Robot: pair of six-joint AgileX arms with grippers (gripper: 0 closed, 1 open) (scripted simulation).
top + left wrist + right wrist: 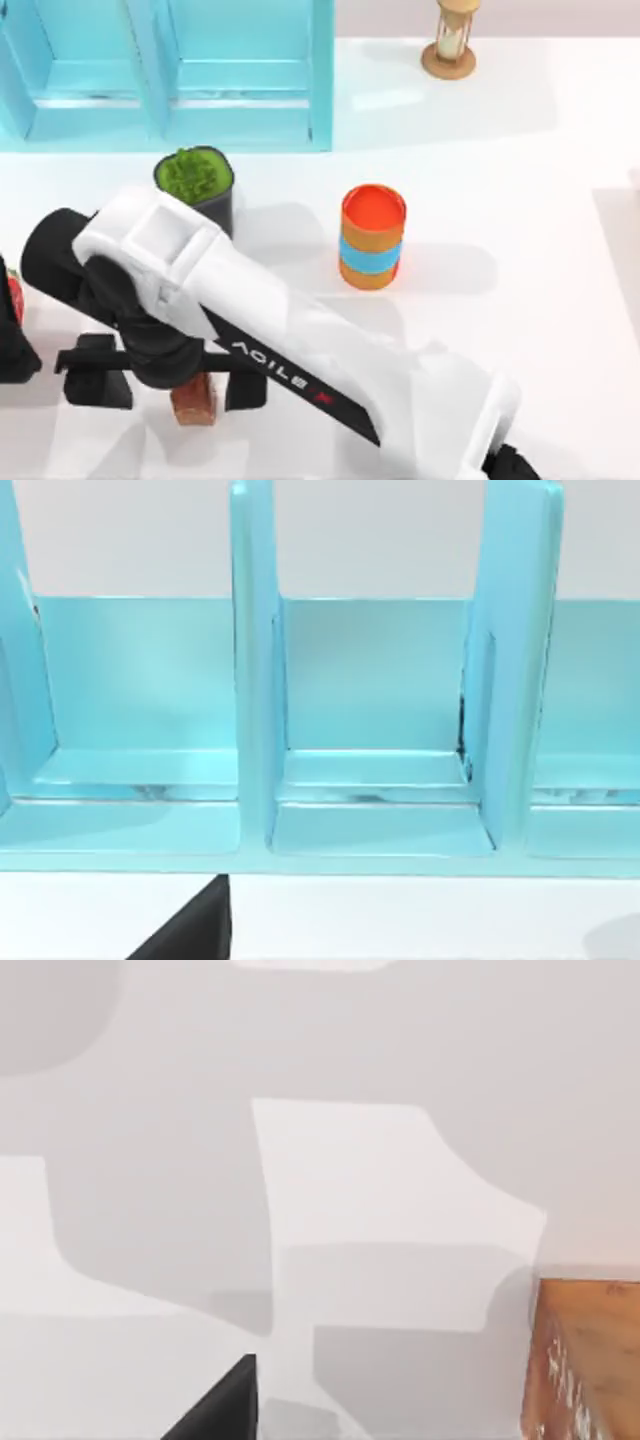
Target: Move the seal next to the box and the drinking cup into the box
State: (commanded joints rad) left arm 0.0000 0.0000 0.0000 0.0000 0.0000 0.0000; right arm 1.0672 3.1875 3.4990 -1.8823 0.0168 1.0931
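The seal point(193, 400), a small reddish-brown mottled block, stands on the white table near the front left. It also appears as an orange-brown block, the seal point(580, 1360), at the edge of the right wrist view. My right gripper point(175, 385) hangs over it, open, with one black finger on each side and apart from it. The box point(170, 70) is a light blue case with upright dividers at the back left, and the left wrist view faces its compartments point(375, 730). The drinking cup is orange with a blue band and stands mid-table. My left gripper point(10, 350) is parked at the table's left edge.
A dark pot with a green plant point(197, 182) stands just behind my right arm's wrist. The orange drinking cup with a blue band point(372, 236) stands mid-table. An hourglass point(449, 40) is at the back right. My white right arm point(330, 370) crosses the front of the table.
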